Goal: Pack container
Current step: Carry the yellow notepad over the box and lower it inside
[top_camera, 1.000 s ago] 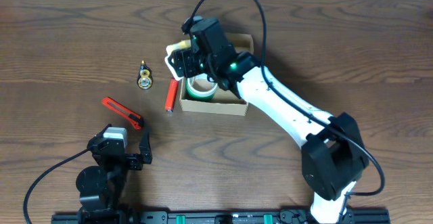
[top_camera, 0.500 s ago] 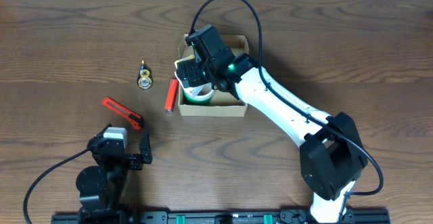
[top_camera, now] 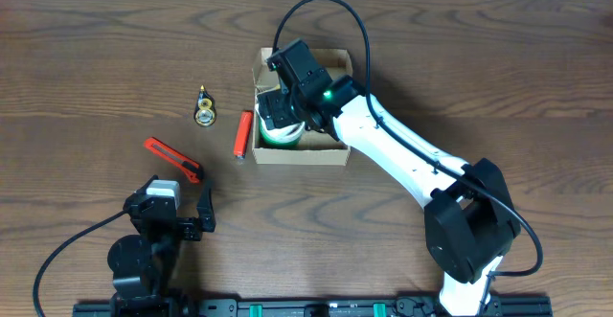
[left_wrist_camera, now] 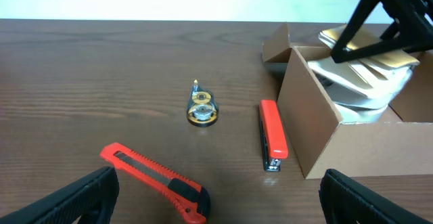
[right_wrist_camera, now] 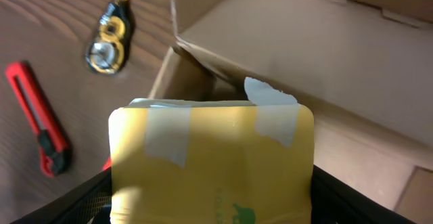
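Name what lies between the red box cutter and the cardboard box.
A red stapler, close beside the container; the left wrist view shows it best.

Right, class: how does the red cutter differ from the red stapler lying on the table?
The cutter is longer and slimmer; the stapler is shorter and chunkier. The cutter has a black part near one end; the stapler a metal tip. The cutter lies slanted, away from the box; the stapler lies close beside its wall. Both are red and lie flat outside the box.
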Controlling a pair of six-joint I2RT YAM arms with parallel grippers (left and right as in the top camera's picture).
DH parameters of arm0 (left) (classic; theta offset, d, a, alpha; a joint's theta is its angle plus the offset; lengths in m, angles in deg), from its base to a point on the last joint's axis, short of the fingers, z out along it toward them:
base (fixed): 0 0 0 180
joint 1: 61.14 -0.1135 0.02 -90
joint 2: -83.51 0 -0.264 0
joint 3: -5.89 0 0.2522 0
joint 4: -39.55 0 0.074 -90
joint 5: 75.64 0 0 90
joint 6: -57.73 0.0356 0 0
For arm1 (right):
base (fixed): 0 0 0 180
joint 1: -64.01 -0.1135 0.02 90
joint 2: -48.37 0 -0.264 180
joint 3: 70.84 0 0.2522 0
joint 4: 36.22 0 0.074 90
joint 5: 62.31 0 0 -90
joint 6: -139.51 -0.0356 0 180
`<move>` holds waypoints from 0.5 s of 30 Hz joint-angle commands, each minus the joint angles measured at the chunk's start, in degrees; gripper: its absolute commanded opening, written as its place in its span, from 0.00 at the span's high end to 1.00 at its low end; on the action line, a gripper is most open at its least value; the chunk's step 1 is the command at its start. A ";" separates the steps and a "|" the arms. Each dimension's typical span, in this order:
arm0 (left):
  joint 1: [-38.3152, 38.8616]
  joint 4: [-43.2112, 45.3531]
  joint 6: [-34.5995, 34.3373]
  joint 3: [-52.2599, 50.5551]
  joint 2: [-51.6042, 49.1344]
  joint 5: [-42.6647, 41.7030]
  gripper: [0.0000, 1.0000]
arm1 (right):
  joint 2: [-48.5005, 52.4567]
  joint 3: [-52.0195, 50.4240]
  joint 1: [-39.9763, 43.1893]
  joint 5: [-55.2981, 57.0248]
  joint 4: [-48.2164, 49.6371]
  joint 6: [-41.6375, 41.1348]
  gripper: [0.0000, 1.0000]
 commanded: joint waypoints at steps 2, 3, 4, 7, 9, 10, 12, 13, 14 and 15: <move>-0.35 -0.17 -0.63 -1.33 0.37 0.17 0.05 | -1.01 0.20 0.26 2.16 -0.81 0.87 0.21; -0.35 -0.17 -0.63 -1.33 0.37 0.17 0.05 | -1.01 0.20 0.26 2.16 -1.03 0.90 0.17; -0.35 -0.17 -0.63 -1.33 0.37 0.17 0.05 | -0.98 0.20 0.20 2.16 -1.03 0.92 0.13; -0.35 -0.17 -0.63 -1.33 0.37 0.17 0.05 | -0.96 0.20 0.22 2.16 -1.01 0.94 0.05; -0.35 -0.17 -0.61 -1.33 0.37 0.17 0.05 | -0.96 0.20 0.20 2.14 -1.03 1.25 0.03; -0.35 -0.17 -0.63 -1.33 0.37 0.17 0.05 | -0.96 0.20 0.22 2.16 -1.03 1.36 0.01; -0.35 -0.17 -0.63 -1.33 0.37 0.17 0.05 | -0.96 0.20 0.22 2.16 -0.83 1.57 0.01; -0.35 -0.17 -0.63 -1.33 0.37 0.17 0.05 | -0.96 0.20 0.22 2.16 -0.57 1.57 0.01; -0.35 -0.17 -0.63 -1.33 0.37 0.17 0.05 | -0.96 0.20 0.22 2.14 -0.37 1.60 0.01; -0.35 -0.17 -0.63 -1.33 0.37 0.17 0.05 | -0.98 0.20 0.22 2.14 -0.09 1.84 0.01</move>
